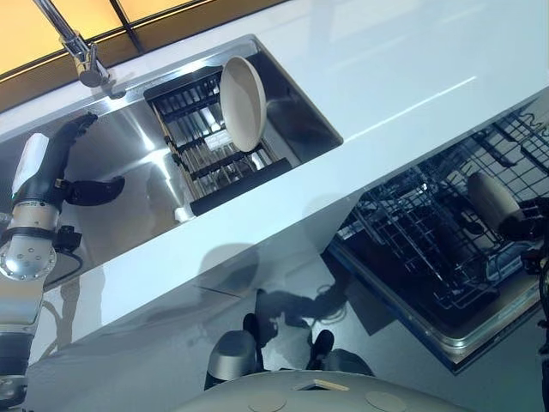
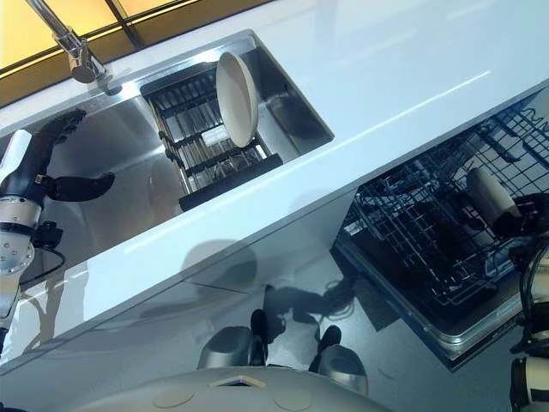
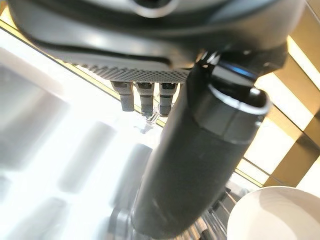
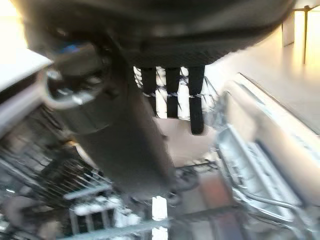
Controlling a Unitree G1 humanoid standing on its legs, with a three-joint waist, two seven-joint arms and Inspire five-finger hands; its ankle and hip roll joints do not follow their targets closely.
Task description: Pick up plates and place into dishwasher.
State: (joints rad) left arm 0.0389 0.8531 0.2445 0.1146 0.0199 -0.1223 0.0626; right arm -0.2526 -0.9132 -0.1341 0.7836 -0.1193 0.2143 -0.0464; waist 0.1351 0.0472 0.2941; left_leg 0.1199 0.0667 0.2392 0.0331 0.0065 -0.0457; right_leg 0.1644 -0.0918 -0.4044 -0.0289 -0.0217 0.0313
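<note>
Right hand (image 4: pixel 170 95) fingers unclear by rack plate (image 1: pixel 493 199)

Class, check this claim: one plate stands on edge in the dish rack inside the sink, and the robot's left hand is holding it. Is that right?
Not quite. The plate does stand on edge in the dish rack in the sink, but the left hand is open and apart from it, as the left eye view shows.

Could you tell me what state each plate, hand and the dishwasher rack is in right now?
Plate in sink rack: upright on edge, untouched.
Plate at dishwasher: on edge in the rack, at the right hand.
Dishwasher rack: pulled out.
Left hand: open, over the sink.
Right hand: fingers unclear.
</note>
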